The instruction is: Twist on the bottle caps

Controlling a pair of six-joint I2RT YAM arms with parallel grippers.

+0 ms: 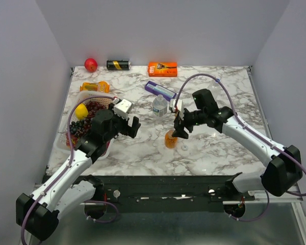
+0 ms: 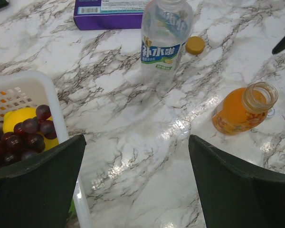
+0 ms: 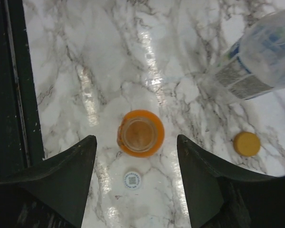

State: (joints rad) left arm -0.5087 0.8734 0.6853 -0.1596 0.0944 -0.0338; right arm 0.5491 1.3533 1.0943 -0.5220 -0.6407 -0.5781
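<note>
"Beneath the right gripper, what is seen?"

"A short orange plastic bottle is seen from straight above. It stands upright on the marbled table, its long axis running up toward the wrist and its mouth uncapped. The two fingers are spread wide and nothing is held between them."

"And where are the caps placed?"

"A small round whitish cap lies flat just beside the bottle's foot. A round yellow plastic cap lies further off to one side, near the base of the clear bottle with the pale label band, which is also left open (a blue cap is not made out in any view)."

"Is the left gripper involved?"

"Its fingers are likewise parted and empty. It is held by the white basket of grapes, well apart from the bottles, so the right arm is judged much the nearer."

"What does the coming move turn on?"

"The orange bottle has to be picked up first. The yellow cap is judged the match by colour, though that cannot be confirmed. From the hand it lies sideways, toward the labelled bottle, so a shift and a descent would be called for before anything is screwed on."
</note>
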